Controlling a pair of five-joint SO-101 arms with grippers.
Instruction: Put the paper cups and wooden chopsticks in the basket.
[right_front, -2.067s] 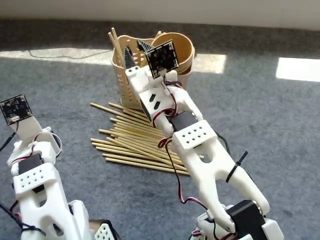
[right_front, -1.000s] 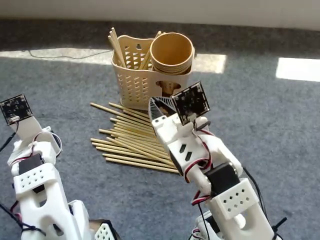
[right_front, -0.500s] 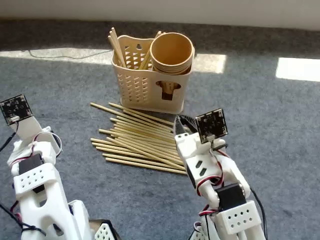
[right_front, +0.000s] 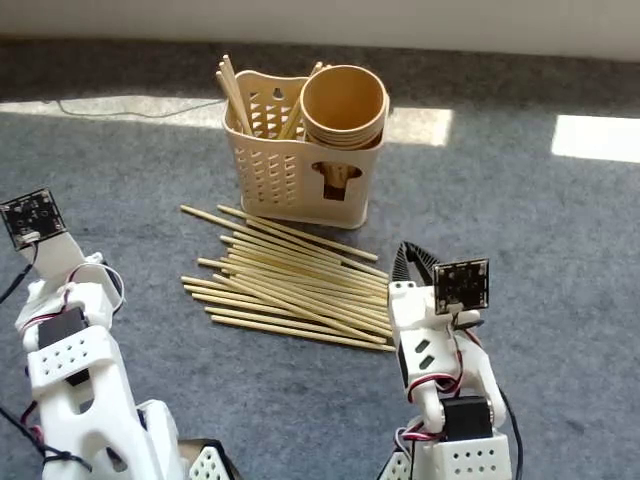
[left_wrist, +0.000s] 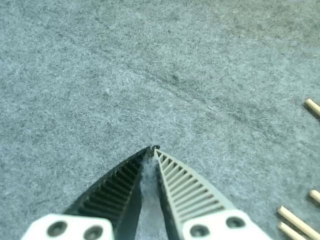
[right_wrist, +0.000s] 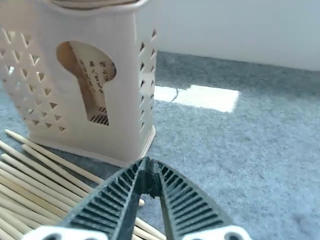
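In the high view we see the basket (right_front: 285, 175) standing upright in the upper middle of the frame on grey carpet (right_front: 530, 230). A stack of paper cups (right_front: 343, 105) sits in its right-hand part, and a few chopsticks (right_front: 234, 88) stand on end in its left-hand part. Most of the wooden chopsticks (right_front: 285, 285) lie loose on the carpet in a rough pile in the middle of the frame, just below the basket. They fan from upper left towards lower right. The right gripper (right_front: 410, 262) sits right of centre in the lower half, just beside the right-hand ends of that pile and well apart from the basket. We cannot tell whether it touches the nearest sticks. In the right wrist view its two dark fingers (right_wrist: 120, 200) are closed tip to tip with nothing between them. The basket's wall with its keyhole-shaped opening (right_wrist: 85, 95) lies beyond the tips, and loose sticks (right_wrist: 35, 172) run past beside them. The left arm stands at the lower left edge of the high view, well apart from the pile. In the left wrist view the left gripper (left_wrist: 152, 148) is also closed and empty over bare carpet, with a few stick ends (left_wrist: 295, 222) off to one side.
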